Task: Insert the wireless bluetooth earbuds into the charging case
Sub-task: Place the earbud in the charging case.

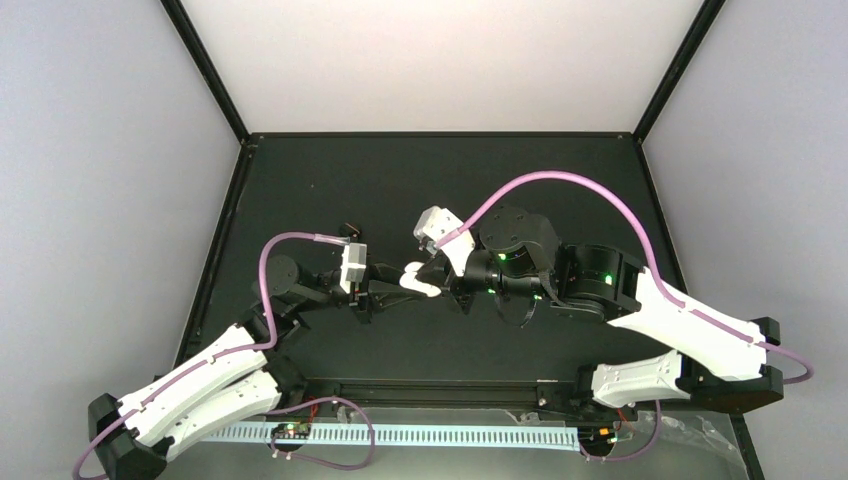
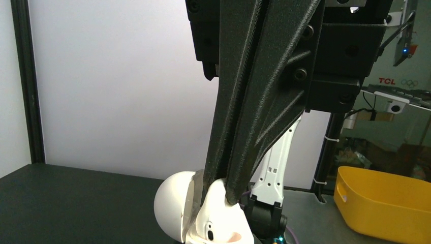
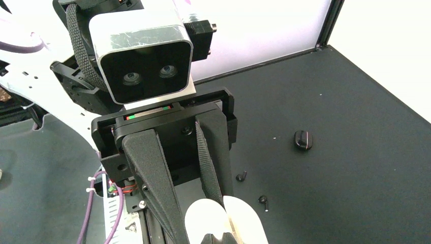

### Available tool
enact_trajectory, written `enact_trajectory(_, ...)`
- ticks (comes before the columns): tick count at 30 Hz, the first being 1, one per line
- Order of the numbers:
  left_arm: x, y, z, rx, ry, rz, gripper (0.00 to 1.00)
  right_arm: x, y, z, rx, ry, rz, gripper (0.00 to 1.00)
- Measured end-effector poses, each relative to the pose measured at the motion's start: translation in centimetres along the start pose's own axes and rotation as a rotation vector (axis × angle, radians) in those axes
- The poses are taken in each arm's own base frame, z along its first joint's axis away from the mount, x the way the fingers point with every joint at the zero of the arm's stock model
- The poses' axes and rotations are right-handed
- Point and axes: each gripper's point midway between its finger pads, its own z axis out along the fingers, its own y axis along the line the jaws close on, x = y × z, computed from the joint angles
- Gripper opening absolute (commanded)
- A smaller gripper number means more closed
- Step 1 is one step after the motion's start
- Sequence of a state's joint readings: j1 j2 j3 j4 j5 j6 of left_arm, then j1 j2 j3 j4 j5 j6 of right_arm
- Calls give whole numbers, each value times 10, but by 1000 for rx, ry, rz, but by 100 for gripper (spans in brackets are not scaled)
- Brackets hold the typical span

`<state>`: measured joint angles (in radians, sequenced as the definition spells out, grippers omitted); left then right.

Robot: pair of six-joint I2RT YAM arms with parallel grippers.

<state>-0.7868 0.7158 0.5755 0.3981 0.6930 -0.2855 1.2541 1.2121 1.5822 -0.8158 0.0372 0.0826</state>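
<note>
left jaws pinching open charging case | right jaws pressed together, at case | earbuds, puck beside left jaws on black counter | white walls

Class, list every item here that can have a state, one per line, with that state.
left tool: shut on the case
right tool: shut
case: lid open, held in the left tool
earbuds: both out of the case, lying on the table

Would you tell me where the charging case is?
The charging case is mid-table in the top view, clamped in the left hand, facing the right hand.
</note>
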Motion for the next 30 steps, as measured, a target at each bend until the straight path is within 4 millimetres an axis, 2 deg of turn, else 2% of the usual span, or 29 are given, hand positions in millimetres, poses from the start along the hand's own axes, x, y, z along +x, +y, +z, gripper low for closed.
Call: enact_trajectory(30,5,-3,0,22,17,-26,2,9,8,13,-46,94,-50,1)
